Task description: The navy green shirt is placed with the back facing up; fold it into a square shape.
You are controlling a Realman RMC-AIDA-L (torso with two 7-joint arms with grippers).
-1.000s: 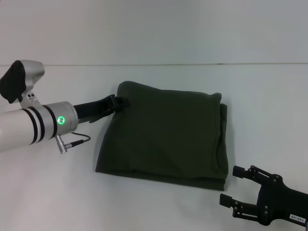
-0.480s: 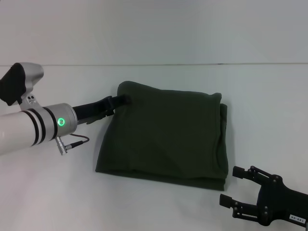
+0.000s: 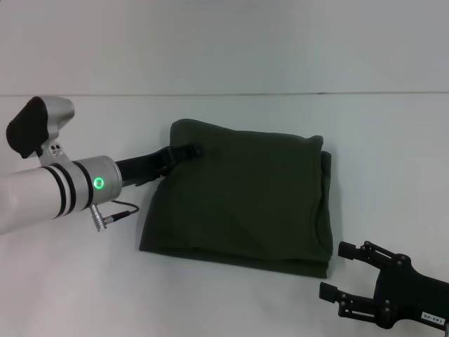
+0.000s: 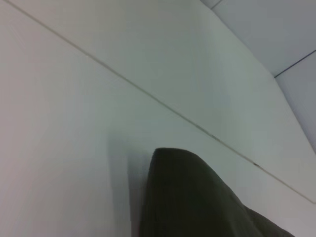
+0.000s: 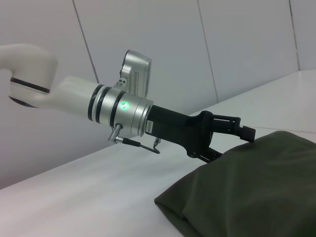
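Nearest the robot, the right gripper (image 3: 337,270) hovers low over the white table (image 3: 231,302), its two fingers spread wide with nothing between them. Just past it lies the navy green shirt (image 3: 242,200), folded into a thick square in the middle of the table. At the shirt's far left corner, the left gripper (image 5: 236,137) has its fingers apart, one above the cloth and one at its edge.
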